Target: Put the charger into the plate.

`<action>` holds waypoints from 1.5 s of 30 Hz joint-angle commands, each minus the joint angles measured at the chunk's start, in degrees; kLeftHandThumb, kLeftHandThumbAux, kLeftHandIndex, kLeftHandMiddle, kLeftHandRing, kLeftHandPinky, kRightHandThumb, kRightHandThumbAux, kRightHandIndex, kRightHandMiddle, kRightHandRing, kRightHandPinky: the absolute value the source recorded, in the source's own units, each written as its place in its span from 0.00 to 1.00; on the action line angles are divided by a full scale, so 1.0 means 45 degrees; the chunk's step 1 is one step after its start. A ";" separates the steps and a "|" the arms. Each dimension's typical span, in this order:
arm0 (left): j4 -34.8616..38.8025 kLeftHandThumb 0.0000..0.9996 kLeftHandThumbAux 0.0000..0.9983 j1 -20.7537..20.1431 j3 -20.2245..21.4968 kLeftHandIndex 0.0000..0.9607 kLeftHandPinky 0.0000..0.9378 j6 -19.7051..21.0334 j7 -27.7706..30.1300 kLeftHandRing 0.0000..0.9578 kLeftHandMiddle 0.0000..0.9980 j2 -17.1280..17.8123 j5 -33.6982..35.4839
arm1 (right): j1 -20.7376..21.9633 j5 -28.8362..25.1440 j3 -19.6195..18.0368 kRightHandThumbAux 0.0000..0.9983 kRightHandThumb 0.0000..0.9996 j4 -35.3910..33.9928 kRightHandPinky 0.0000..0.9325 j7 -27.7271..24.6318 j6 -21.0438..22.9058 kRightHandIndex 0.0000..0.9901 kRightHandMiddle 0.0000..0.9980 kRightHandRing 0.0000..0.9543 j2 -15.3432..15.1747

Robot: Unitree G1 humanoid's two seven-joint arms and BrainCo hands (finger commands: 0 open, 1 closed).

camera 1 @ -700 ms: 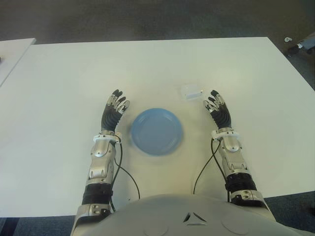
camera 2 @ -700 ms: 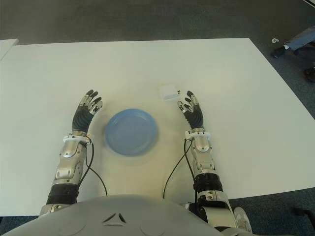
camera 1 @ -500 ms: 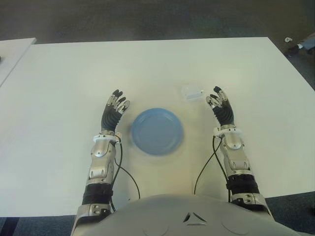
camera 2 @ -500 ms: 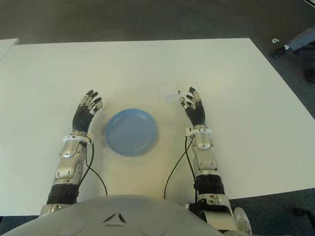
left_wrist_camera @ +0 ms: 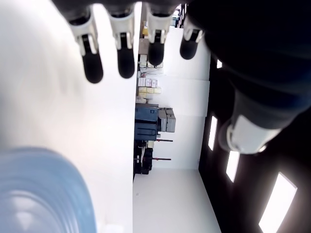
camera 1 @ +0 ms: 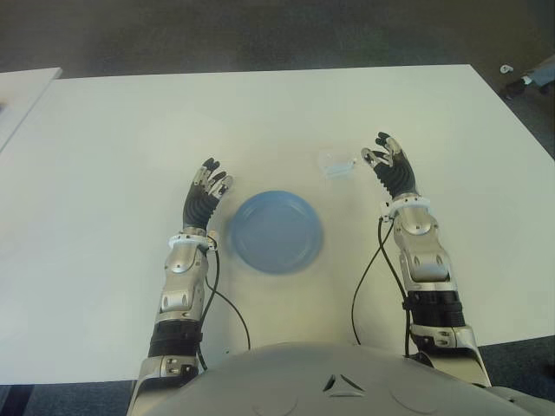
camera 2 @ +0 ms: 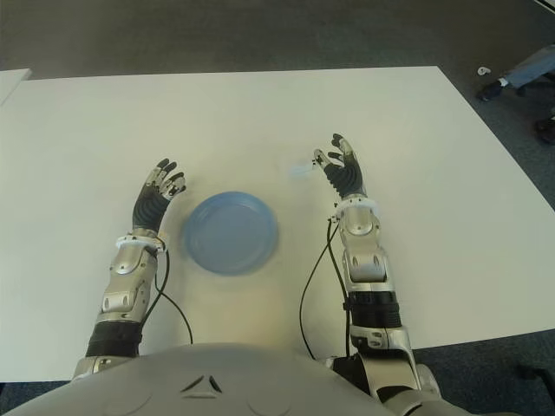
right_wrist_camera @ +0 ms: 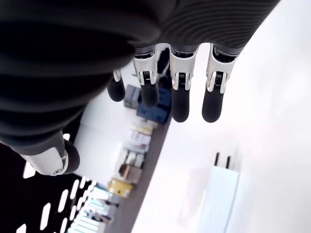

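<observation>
No brand, label or legible writing shows on any item.

Landmark: blue plate (camera 1: 276, 231), round, lying flat on the white table (camera 1: 104, 156), nothing in it.

Right hand (camera 1: 392, 172): beyond and to the right of the plate, clear of its rim. Fingers (right_wrist_camera: 179, 99) extended and spread, thumb held off to the side; nothing in its grasp. In the right wrist view the four fingertips hang apart from the charger, with bare table between them. From the head cameras the fingertips sit just beside the charger, on its right; contact cannot be confirmed.

Charger (right_wrist_camera: 217, 200): small white block lying on the table, beyond the plate's far right edge and outside it, between the plate and the right hand's fingertips. Two metal prongs project from one short end; in the right wrist view that pronged end faces toward the fingertips, and the long axis runs roughly in line with the fingers. In the eye views it is faint (camera 1: 337, 164), and its heading cannot be read there.

Left hand (camera 1: 204, 195): just left of the plate, near its rim. Fingers (left_wrist_camera: 125, 57) straight and loosely spread, holding nothing.

Beyond the table's far right corner: dark floor and part of a person's shoe (camera 1: 527, 81).
</observation>
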State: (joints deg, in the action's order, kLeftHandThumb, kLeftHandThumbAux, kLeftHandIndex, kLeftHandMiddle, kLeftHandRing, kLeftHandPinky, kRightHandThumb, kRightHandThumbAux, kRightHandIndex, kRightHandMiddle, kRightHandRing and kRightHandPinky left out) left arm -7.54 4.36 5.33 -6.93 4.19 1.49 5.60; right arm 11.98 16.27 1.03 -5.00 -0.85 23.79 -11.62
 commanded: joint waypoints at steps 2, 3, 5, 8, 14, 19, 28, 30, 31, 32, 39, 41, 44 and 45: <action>-0.0110 0.18 0.63 -0.0074 -0.0110 0.00 0.23 0.0229 -0.0276 0.16 0.10 -0.0153 -0.0173 | 0.0954 0.1348 0.1044 0.47 0.47 0.0099 0.26 -0.0695 0.0596 0.02 0.12 0.17 -0.1224; -0.0117 0.18 0.63 -0.0076 -0.0128 0.00 0.23 0.0223 -0.0303 0.16 0.10 -0.0167 -0.0201 | 0.1013 0.1554 0.1203 0.47 0.47 0.0207 0.25 -0.0707 0.0438 0.03 0.12 0.17 -0.1388; -0.0112 0.18 0.64 -0.0072 -0.0159 0.00 0.23 0.0216 -0.0330 0.16 0.10 -0.0181 -0.0239 | 0.1122 0.1902 0.1488 0.46 0.47 0.0487 0.25 -0.0639 0.0017 0.03 0.12 0.17 -0.1648; -0.0109 0.18 0.63 -0.0065 -0.0209 0.00 0.23 0.0189 -0.0345 0.16 0.10 -0.0192 -0.0289 | 0.1414 0.2442 0.1988 0.45 0.44 0.1302 0.22 -0.0343 -0.1056 0.03 0.12 0.16 -0.2065; -0.0187 0.16 0.62 -0.0137 -0.0301 0.00 0.23 0.0244 -0.0303 0.16 0.10 -0.0147 -0.0338 | 0.2038 0.2759 0.2522 0.41 0.38 0.3579 0.15 0.0459 -0.3850 0.01 0.08 0.11 -0.2381; -0.0248 0.14 0.61 -0.0245 -0.0297 0.00 0.24 0.0464 -0.0469 0.17 0.11 -0.0176 -0.0374 | 0.2765 0.3843 0.3519 0.34 0.32 0.5591 0.05 0.1225 -0.5535 0.00 0.02 0.03 -0.2635; -0.0192 0.12 0.62 -0.0288 -0.0307 0.03 0.29 0.0589 -0.0695 0.21 0.15 -0.0324 -0.0377 | 0.5391 0.5387 0.5018 0.18 0.30 1.0458 0.00 0.2058 -0.6284 0.00 0.00 0.00 -0.2146; -0.0145 0.12 0.62 -0.0273 -0.0316 0.03 0.29 0.0659 -0.0717 0.21 0.16 -0.0337 -0.0391 | 0.5791 0.5585 0.5275 0.16 0.30 1.1125 0.00 0.2049 -0.6283 0.00 0.00 0.00 -0.2038; -0.0113 0.11 0.62 -0.0265 -0.0336 0.03 0.30 0.0710 -0.0725 0.22 0.16 -0.0345 -0.0406 | 0.5983 0.5674 0.5405 0.15 0.30 1.1436 0.00 0.2004 -0.6272 0.00 0.00 0.00 -0.1978; -0.0090 0.11 0.62 -0.0259 -0.0352 0.04 0.29 0.0748 -0.0732 0.22 0.16 -0.0350 -0.0417 | 0.6135 0.5729 0.5503 0.15 0.31 1.1695 0.00 0.1993 -0.6283 0.00 0.00 0.00 -0.1932; 0.0142 0.10 0.62 -0.0180 -0.0466 0.04 0.26 0.1003 -0.0880 0.20 0.15 -0.0462 -0.0511 | 0.7202 0.5894 0.6103 0.14 0.32 1.3780 0.00 0.2191 -0.6258 0.00 0.00 0.00 -0.1145; 0.0225 0.09 0.61 -0.0151 -0.0497 0.04 0.26 0.1084 -0.0924 0.19 0.14 -0.0503 -0.0545 | 0.7481 0.5922 0.6272 0.14 0.32 1.4478 0.00 0.2258 -0.6308 0.00 0.00 0.00 -0.0927; 0.0330 0.09 0.62 -0.0110 -0.0542 0.03 0.24 0.1182 -0.0997 0.18 0.13 -0.0574 -0.0583 | 0.7770 0.5935 0.6470 0.14 0.32 1.5267 0.00 0.2380 -0.6453 0.00 0.00 0.00 -0.0748; 0.0366 0.09 0.62 -0.0096 -0.0549 0.03 0.24 0.1217 -0.1023 0.18 0.13 -0.0605 -0.0595 | 0.7853 0.5955 0.6541 0.14 0.32 1.5557 0.00 0.2428 -0.6517 0.00 0.00 0.00 -0.0687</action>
State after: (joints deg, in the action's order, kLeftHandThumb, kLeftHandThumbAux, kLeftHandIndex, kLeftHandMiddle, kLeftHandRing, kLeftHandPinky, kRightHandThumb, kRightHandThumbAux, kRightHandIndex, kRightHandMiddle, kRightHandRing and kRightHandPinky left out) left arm -6.37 3.25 3.33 -2.80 0.54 -0.69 3.36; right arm 46.39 42.51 29.40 61.29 9.62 -4.54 -15.63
